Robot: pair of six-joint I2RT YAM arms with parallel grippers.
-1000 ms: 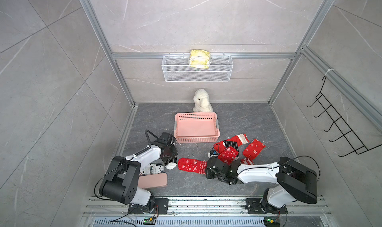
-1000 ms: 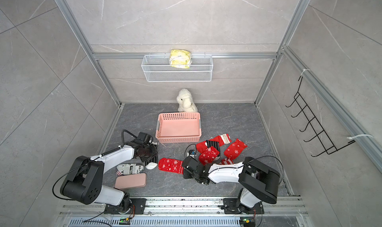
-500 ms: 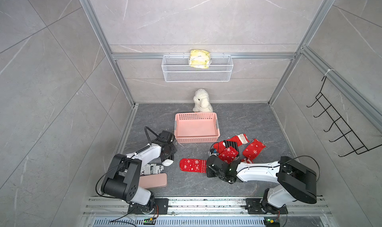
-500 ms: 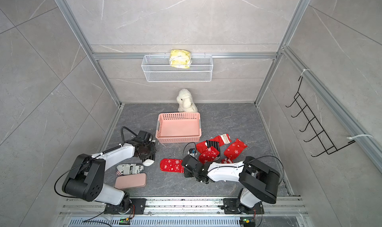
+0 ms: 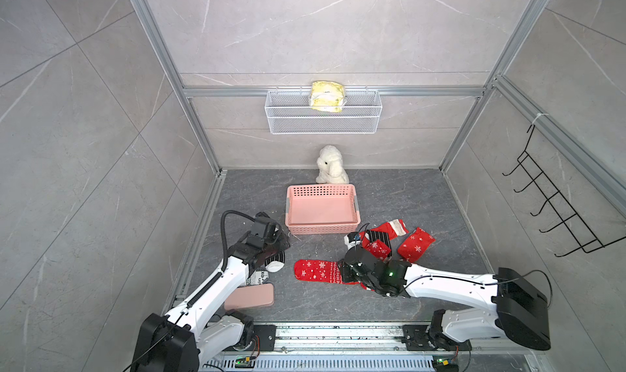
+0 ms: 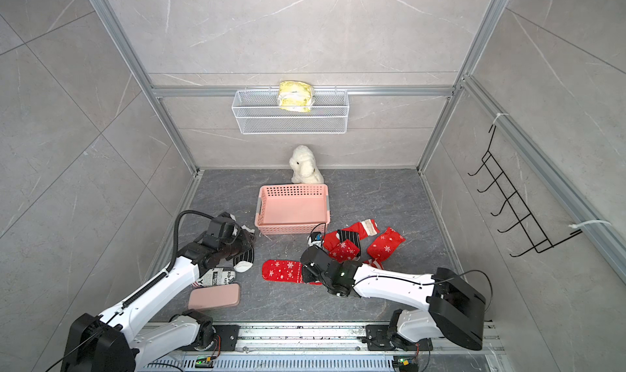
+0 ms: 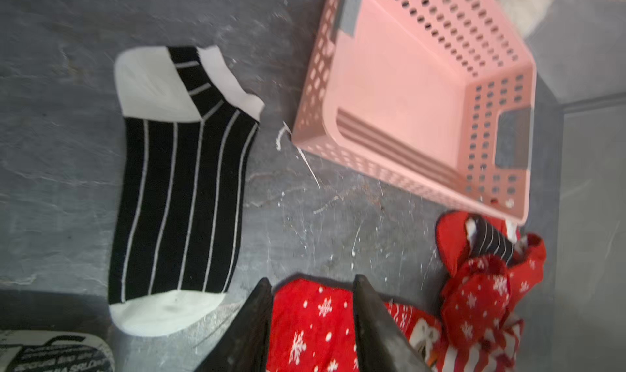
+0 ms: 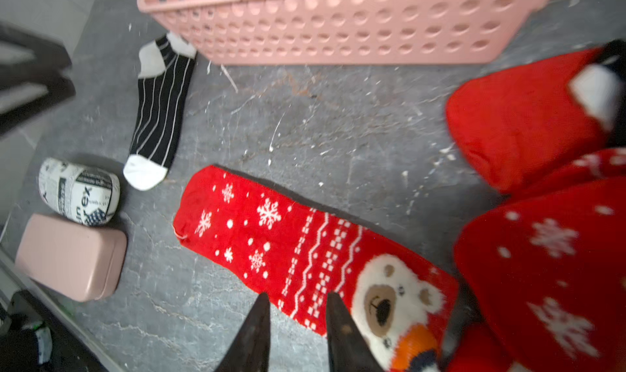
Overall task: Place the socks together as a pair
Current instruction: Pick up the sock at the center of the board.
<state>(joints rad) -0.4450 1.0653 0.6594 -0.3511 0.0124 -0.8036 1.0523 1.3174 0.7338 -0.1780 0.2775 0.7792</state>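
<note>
Pink basket (image 5: 321,228): rigid perforated plastic, rectangular, empty; centre of both top views.
Red sock heap (image 5: 379,248): soft crumpled knit, snowflake and striped pieces overlapping, right of centre; likely light and limp, so lift by one free cuff.
Snowflake sock (image 5: 315,269): lies flat, fuzzy bear face at one end, lower centre; best pinched at an edge.
Black striped sock (image 7: 183,197): thin smooth knit, white toe and heel, flat, lower left.
Right gripper (image 8: 296,304): jaws parted over the Snowflake sock's edge, clamping nothing.
Left gripper (image 7: 312,280): jaws parted, empty, near the Black striped sock.
</note>
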